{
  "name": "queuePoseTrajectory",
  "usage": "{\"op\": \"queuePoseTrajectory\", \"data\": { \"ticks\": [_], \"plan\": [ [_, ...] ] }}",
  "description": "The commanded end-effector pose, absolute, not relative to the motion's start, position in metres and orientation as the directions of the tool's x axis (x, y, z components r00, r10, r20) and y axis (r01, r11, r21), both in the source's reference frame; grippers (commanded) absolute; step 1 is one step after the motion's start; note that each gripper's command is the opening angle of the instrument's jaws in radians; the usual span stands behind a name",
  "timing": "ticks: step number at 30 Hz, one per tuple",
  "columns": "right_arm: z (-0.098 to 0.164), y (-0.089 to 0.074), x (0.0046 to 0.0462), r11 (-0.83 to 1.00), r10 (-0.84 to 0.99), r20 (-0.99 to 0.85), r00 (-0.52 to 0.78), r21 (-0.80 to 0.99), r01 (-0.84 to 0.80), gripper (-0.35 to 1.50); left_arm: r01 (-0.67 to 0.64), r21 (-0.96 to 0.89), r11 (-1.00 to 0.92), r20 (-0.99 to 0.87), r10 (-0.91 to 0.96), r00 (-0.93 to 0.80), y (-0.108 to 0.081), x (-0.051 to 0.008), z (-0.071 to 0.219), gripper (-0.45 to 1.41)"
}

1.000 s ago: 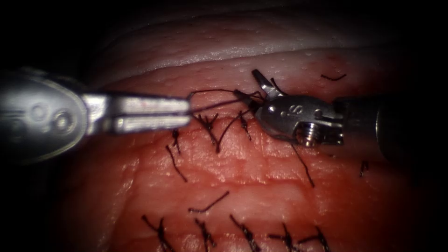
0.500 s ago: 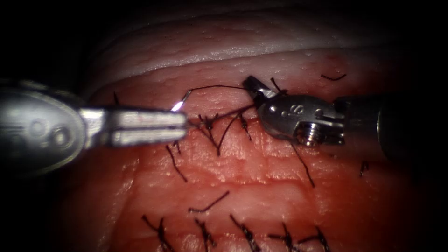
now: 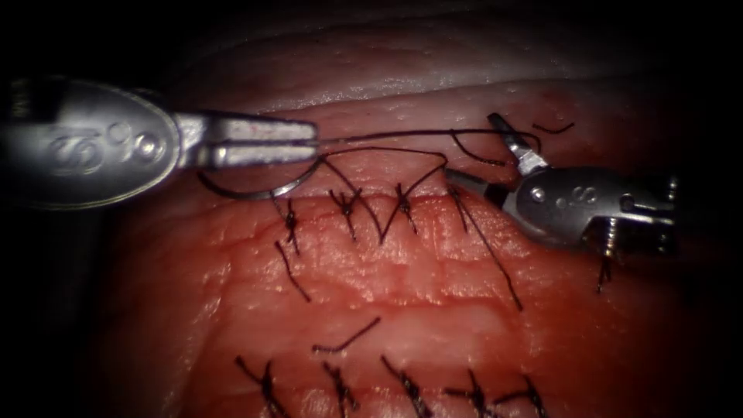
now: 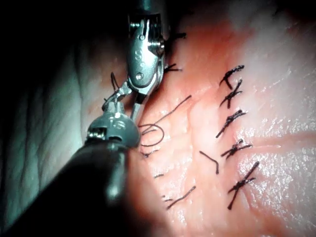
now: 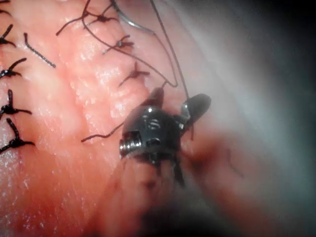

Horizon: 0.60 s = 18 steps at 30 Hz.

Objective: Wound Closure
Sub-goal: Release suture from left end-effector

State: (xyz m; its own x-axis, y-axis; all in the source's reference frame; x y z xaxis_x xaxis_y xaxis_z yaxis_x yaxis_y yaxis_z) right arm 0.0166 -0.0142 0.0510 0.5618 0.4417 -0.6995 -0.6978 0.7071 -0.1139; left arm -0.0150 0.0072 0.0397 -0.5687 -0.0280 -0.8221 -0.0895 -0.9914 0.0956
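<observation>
Left tool (image 3: 309, 143): jaws pressed together, clamped on the thread, as far as can be told. Needle out of the tissue (image 3: 433, 294), hanging in a free curve beneath those jaws, toward the left end of the stitched cut (image 3: 371, 203).

Thread (image 3: 402, 135): runs taut from the left jaw tips across to the right tool (image 3: 476, 149), with a slack loop dropping into the newest stitch between the two tools.

Right tool: jaws apart, gripping nothing (the thread passes between or just beside them, hard to say which). Same gaping jaws plain in the right wrist view (image 5: 177, 101).

Elsewhere: tied stitches (image 3: 346, 205) along the cut, a second row (image 3: 402, 391) lower down, loose cut ends (image 3: 346, 338) lying between.

Probably the thread-handling part of a stitch: needle already clear, slack not yet taken up, no knot seated.

Next move calls for a firm bite on the thread by the right jaws before any pull, even tension so the stitch does not tear out, and a needle point kept well off the tissue.
</observation>
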Motion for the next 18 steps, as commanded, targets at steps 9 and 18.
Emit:
{"op": "queuePoseTrajectory", "data": {
  "ticks": [9, 18],
  "plan": [
    [0.05, -0.018, 0.0083, 0.685, 0.435, -0.674, 0.597, -0.183, -0.706, 1.48, -0.175, 0.062, -0.983, -0.808, 0.053, -0.587, 0.012, -0.0174, 0.049, -0.45],
    [0.051, -0.02, 0.0066, 0.652, 0.463, -0.666, 0.585, -0.191, -0.733, 1.48, -0.28, 0.028, -0.96, -0.794, 0.149, -0.589, 0.016, -0.0211, 0.058, 0.22]
  ]
}}
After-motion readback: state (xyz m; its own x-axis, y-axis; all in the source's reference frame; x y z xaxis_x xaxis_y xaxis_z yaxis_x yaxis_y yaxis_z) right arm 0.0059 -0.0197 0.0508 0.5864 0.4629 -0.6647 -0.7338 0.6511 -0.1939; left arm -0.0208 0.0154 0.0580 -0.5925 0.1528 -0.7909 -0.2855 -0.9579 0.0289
